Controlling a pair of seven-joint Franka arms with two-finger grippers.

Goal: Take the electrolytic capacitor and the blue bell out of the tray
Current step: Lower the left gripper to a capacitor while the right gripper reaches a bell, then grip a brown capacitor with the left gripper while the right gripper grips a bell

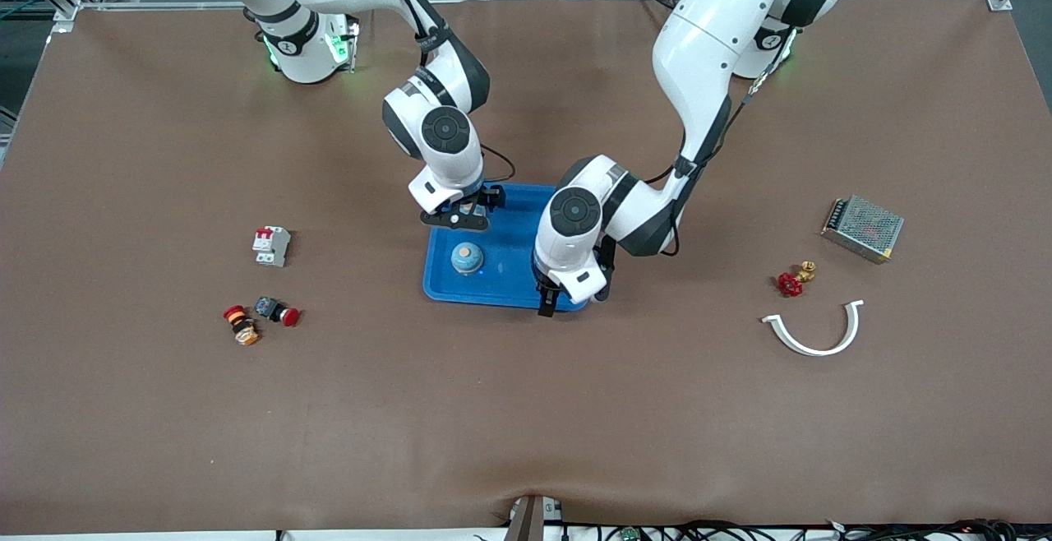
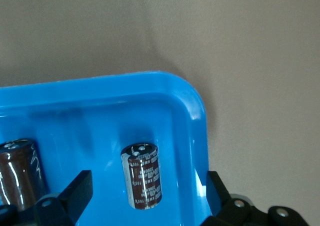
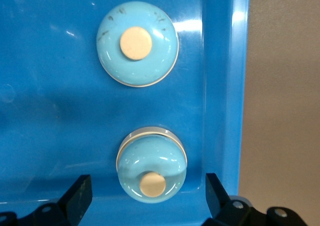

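Observation:
A blue tray (image 1: pixel 460 294) lies mid-table. My left gripper (image 1: pixel 571 298) hangs open over the tray's near corner toward the left arm's end. In the left wrist view the gripper (image 2: pixel 147 196) straddles a brown capacitor (image 2: pixel 142 175) lying on its side in the tray corner (image 2: pixel 195 116) without touching it; a second capacitor (image 2: pixel 17 173) lies beside it. My right gripper (image 1: pixel 466 210) hangs open over the tray's farther part. In the right wrist view the gripper (image 3: pixel 148 193) straddles a light-blue bell (image 3: pixel 151 166) by the tray wall (image 3: pixel 225 86); another bell (image 3: pixel 137 43) sits close by, also in the front view (image 1: pixel 467 257).
Toward the right arm's end lie a white circuit breaker (image 1: pixel 271 245) and two red push buttons (image 1: pixel 277 311) (image 1: pixel 241 325). Toward the left arm's end lie a metal power supply (image 1: pixel 862 228), a red-handled valve (image 1: pixel 793 280) and a white curved piece (image 1: pixel 814 331).

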